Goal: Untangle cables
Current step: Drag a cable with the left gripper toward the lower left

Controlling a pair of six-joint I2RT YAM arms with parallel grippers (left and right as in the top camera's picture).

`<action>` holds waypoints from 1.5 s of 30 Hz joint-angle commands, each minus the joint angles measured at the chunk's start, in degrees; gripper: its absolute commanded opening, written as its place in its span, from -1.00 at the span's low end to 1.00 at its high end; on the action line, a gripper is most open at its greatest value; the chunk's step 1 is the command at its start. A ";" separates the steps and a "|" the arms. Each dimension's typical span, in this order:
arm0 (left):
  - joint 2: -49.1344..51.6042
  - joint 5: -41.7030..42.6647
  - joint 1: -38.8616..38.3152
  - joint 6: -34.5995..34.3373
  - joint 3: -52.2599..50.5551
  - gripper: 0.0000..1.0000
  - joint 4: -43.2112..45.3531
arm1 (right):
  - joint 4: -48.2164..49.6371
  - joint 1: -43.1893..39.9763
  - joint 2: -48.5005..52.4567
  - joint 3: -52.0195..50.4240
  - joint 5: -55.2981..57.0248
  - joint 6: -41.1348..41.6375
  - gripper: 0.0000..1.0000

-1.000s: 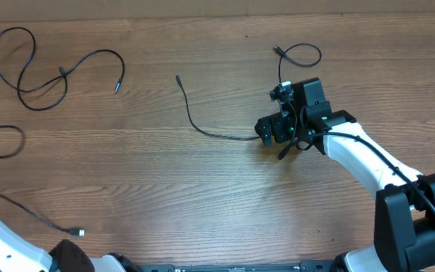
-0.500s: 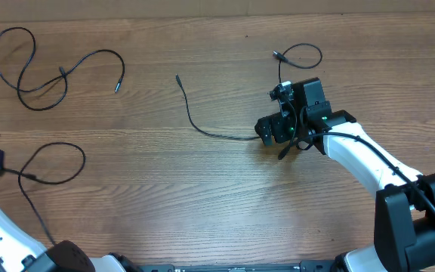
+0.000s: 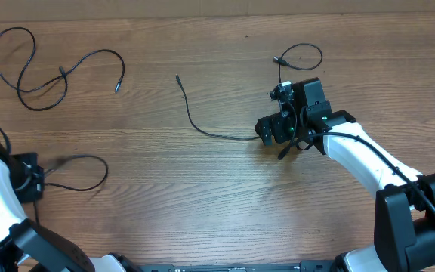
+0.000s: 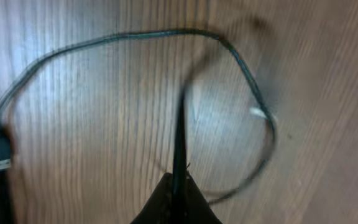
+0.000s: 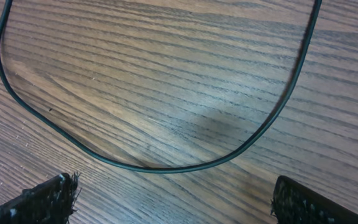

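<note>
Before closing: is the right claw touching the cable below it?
Apart. Right wrist view shows clear gaps between the cable and both fingertips of the right claw.

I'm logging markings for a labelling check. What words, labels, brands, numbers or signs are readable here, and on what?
None: no text can be read in any view.
cables: plain black, no print visible.
looped cable: blurred, nothing legible.
right arm: green lights only, no lettering legible.
table: bare wood grain.
</note>
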 commanded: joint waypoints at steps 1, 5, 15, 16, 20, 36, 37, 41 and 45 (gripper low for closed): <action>-0.44 -0.59 -0.13 -1.49 -5.07 -0.81 4.72 | 0.09 -0.13 0.39 0.20 0.09 0.00 1.00; -0.39 -0.68 -0.13 -1.44 -9.49 -0.67 12.98 | 0.07 -0.13 0.39 0.20 -0.37 0.24 1.00; -0.39 -3.58 -0.13 15.28 -12.26 0.61 19.63 | 0.07 -0.13 0.39 0.20 -3.37 0.42 1.00; -0.39 -3.69 -0.13 19.41 -12.26 0.88 19.74 | 0.09 -0.13 0.39 0.20 -3.37 0.42 1.00; -0.39 -5.49 -0.13 30.80 -12.26 1.00 20.09 | 0.11 -0.13 0.39 0.20 -3.37 0.42 1.00; 11.65 -3.13 -0.13 56.65 -12.74 0.50 26.67 | -0.94 -0.13 0.39 0.20 -3.34 0.39 1.00; 12.59 -3.32 -0.13 57.33 -12.74 0.58 26.38 | -0.96 -0.13 0.39 0.20 -3.32 0.39 1.00; 15.98 -7.37 0.00 57.81 -12.74 0.27 25.99 | -1.29 -0.13 0.39 0.20 -3.32 0.39 1.00; 18.38 -9.16 0.00 57.81 -12.74 -0.39 26.84 | -1.60 -0.13 0.39 0.20 -3.32 0.37 1.00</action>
